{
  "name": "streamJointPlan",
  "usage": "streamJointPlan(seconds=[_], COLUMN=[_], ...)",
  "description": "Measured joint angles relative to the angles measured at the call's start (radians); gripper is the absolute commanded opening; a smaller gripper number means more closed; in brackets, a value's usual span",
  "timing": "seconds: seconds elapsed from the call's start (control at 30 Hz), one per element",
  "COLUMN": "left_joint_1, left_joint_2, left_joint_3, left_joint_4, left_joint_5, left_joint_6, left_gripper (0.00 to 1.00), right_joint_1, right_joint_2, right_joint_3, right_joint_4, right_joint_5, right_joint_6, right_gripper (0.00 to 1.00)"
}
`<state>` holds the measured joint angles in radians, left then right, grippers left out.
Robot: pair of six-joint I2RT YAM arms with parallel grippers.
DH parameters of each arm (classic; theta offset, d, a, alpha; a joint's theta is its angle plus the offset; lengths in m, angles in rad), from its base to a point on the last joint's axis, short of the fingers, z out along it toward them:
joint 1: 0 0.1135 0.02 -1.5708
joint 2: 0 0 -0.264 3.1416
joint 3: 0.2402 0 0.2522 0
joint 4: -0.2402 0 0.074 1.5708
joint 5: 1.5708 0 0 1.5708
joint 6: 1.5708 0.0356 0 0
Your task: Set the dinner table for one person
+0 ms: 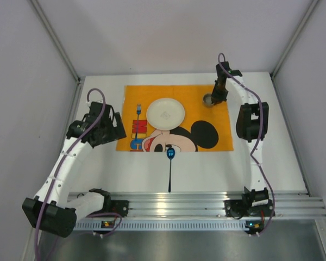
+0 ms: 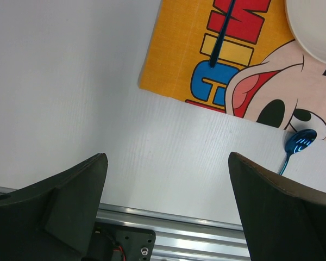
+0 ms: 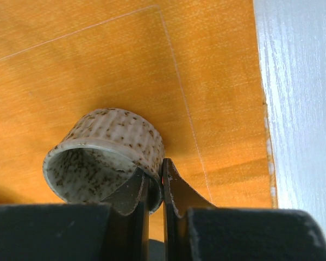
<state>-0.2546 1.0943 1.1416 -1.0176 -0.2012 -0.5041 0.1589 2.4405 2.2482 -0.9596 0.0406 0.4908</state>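
Observation:
The dinner table (image 1: 261,157) is a white top with an orange Mickey Mouse placemat (image 1: 217,117) on it. A white plate (image 1: 165,113) sits on the mat, and a blue fork (image 1: 138,114) lies to its left. A blue spoon (image 1: 170,153) lies across the mat's near edge, its handle pointing at the rail. My right gripper (image 3: 155,168) is shut on the wall of a speckled cup (image 3: 114,130) at the mat's far right corner, one finger inside and one outside. Whether the cup rests on the mat I cannot tell. My left gripper (image 2: 167,157) hangs open over bare table left of the mat.
A ribbed aluminium rail (image 1: 195,204) runs along the near edge with both arm bases on it. Grey walls close in the table on the left, back and right. The mat's right edge and bare white table (image 3: 299,109) lie just right of the cup.

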Motion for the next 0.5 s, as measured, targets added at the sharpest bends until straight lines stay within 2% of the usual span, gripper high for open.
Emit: streamJointPlan(seconds=[0.07,0.1,0.17,0.2,0.3,0.4,0.5], left_joint_1=[0.0,0.0,0.0,0.0,0.0,0.0,0.0], left_joint_2=[0.015,0.021,0.03,0.033,0.035,0.035,0.035], left_joint_3=[0.007,0.009,0.015,0.019,0.027,0.029,0.029], left_joint_4=[0.0,0.0,0.0,0.0,0.0,0.0,0.0], left_joint_5=[-0.001,-0.002,-0.002,-0.003,-0.006,-0.006,-0.006], left_joint_6=[0.0,0.0,0.0,0.0,0.001,0.001,0.002], left_gripper=[0.98,0.98,0.98,0.98,0.98,0.98,0.98], right_joint_1=[-0.003,-0.005,-0.009,-0.01,-0.013,-0.013,-0.013], right_joint_2=[0.013,0.018,0.024,0.025,0.025,0.025,0.014], right_joint_3=[0.0,0.0,0.008,0.013,0.019,0.019,0.017], right_joint_4=[-0.001,0.0,0.002,0.004,0.017,0.031,0.047], right_joint_5=[0.009,0.011,0.012,0.012,0.012,0.012,0.011], right_joint_6=[0.008,0.012,0.023,0.029,0.035,0.038,0.035], right_gripper=[0.05,0.17,0.26,0.36,0.53,0.63,0.64])
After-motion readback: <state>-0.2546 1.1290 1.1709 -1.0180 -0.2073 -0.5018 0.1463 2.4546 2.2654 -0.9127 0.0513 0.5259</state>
